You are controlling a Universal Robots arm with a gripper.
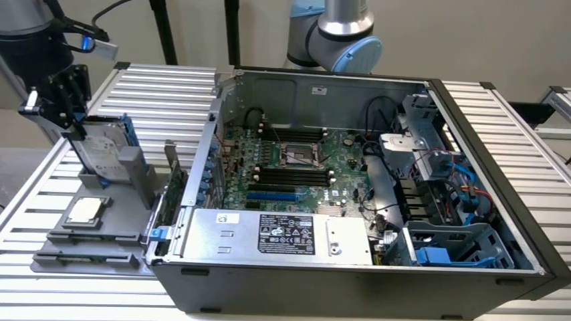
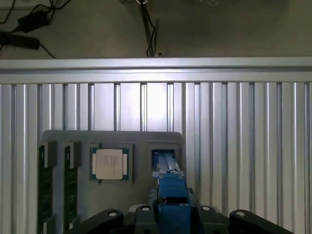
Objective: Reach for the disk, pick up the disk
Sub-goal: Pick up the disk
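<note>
Arm (image 1: 344, 37) reaching down over grey holder (image 1: 89, 262), hand (image 1: 76, 130) clamped on top edge of upright disk (image 1: 100, 157)

Pale beige wall (image 1: 464, 40) running bare across back of exterior view. Black stand poles (image 1: 165, 30) rising in front of it. Ribbed aluminium table (image 1: 160, 93) stretching across scene, slats lying in parallel, dark grooves showing between. Second slatted metal frame (image 1: 557, 107) peeking in at exterior view's right edge. Overhead light glaring off slats (image 2: 156, 105) in bright patch, wrist view. Dull grey-brown floor (image 2: 219, 29) lying beyond table edge. Black cables (image 2: 151, 29) trailing over floor; black power adapter (image 2: 31, 20) lying near them.
</note>
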